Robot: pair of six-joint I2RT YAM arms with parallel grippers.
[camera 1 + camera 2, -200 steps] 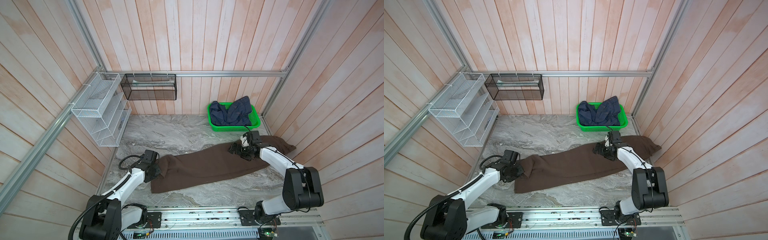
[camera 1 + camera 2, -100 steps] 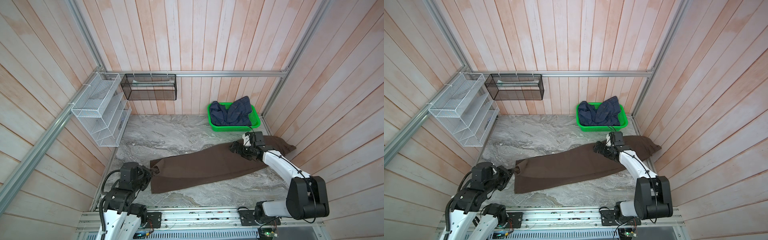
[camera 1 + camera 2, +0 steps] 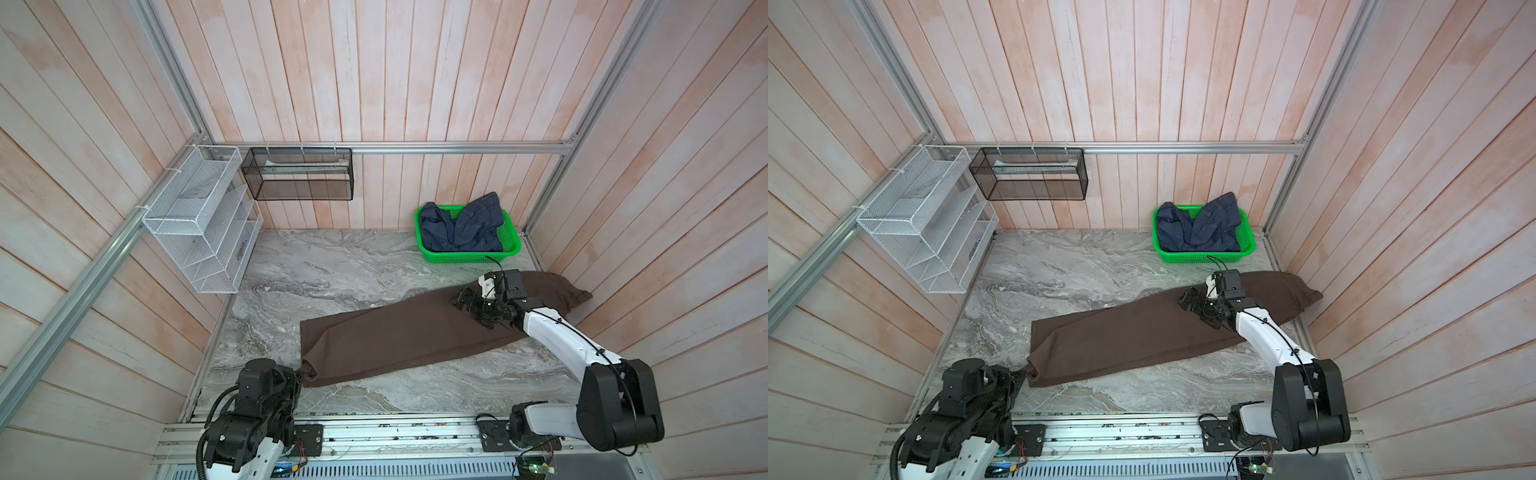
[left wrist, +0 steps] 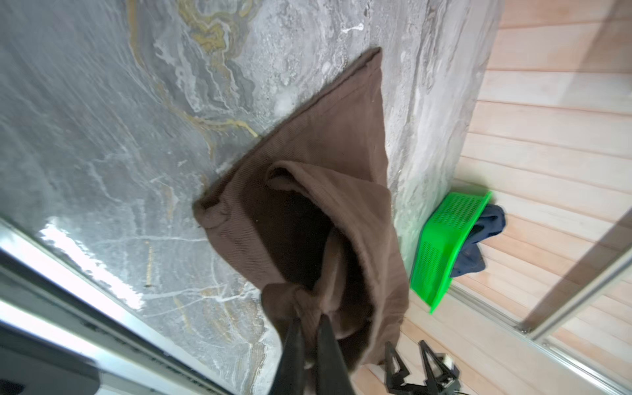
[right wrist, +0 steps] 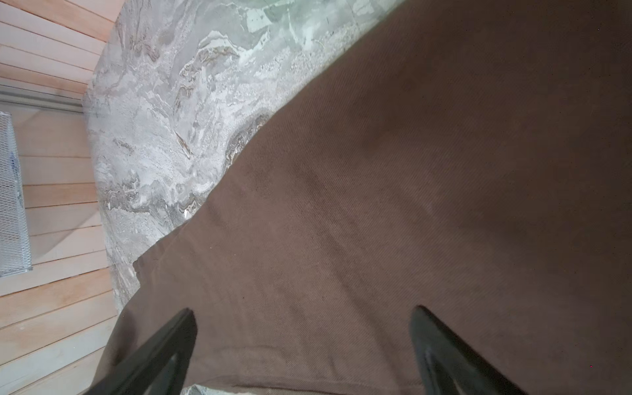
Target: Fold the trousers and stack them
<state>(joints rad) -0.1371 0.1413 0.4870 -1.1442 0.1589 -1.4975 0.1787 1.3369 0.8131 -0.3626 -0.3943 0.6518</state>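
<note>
The left gripper is clenched on a hem corner of the long dark chocolate-brown soft-fabric trousers, at their near left end; the right gripper is spread wide, grasping nothing, over their far right part; the trousers lie stretched slantwise across the grey marble-patterned tabletop, near the green plastic basket.

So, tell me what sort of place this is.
Likely a robot lab cell staged for laundry work, not a home: two white robot arms mounted on a metal rail along the marble-look tabletop, bare aluminium framing on plank walls, and a green basket of navy clothes.
</note>
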